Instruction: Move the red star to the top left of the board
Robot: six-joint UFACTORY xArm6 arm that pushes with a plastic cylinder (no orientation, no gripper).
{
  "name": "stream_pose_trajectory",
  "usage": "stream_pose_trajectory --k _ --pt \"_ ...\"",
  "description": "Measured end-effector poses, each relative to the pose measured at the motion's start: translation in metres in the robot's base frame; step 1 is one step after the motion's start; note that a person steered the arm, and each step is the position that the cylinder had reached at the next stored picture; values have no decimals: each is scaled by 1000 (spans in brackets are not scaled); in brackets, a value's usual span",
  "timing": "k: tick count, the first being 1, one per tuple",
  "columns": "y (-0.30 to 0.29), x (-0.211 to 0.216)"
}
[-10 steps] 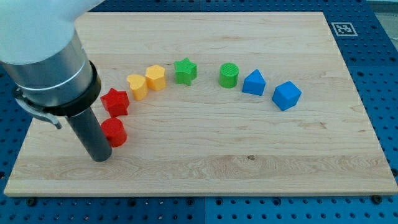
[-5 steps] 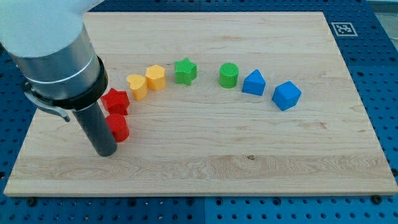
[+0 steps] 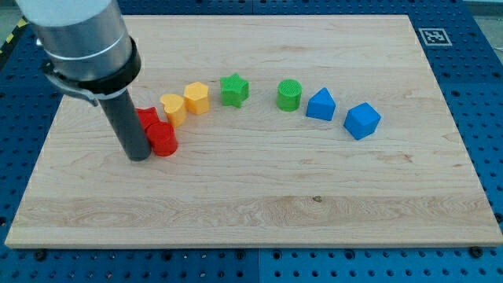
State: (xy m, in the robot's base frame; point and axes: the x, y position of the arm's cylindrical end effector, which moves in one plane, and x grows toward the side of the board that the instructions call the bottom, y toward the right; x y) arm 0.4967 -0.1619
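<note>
The red star (image 3: 147, 117) lies on the wooden board (image 3: 259, 196) at the view's left, partly hidden behind my rod. A red cylinder (image 3: 163, 139) sits just below and right of it, touching it. My tip (image 3: 138, 156) rests on the board right against the left side of the red cylinder and just below the red star. The top left of the board is covered by the arm's body.
An arc of blocks runs rightward: a yellow heart-like block (image 3: 172, 108), a yellow hexagon-like block (image 3: 196, 97), a green star (image 3: 233, 89), a green cylinder (image 3: 289, 95), and two blue blocks (image 3: 320, 104) (image 3: 361, 120).
My tip has moved up and to the right. It pushed the red cylinder up and right until it sits against the red star, which is now partly covered by the rod.
</note>
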Motion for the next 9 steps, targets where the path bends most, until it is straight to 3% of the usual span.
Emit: stream_pose_trajectory --k 3,7,9 --pt "-7 -40" --pt "35 -73" --pt "-8 -103"
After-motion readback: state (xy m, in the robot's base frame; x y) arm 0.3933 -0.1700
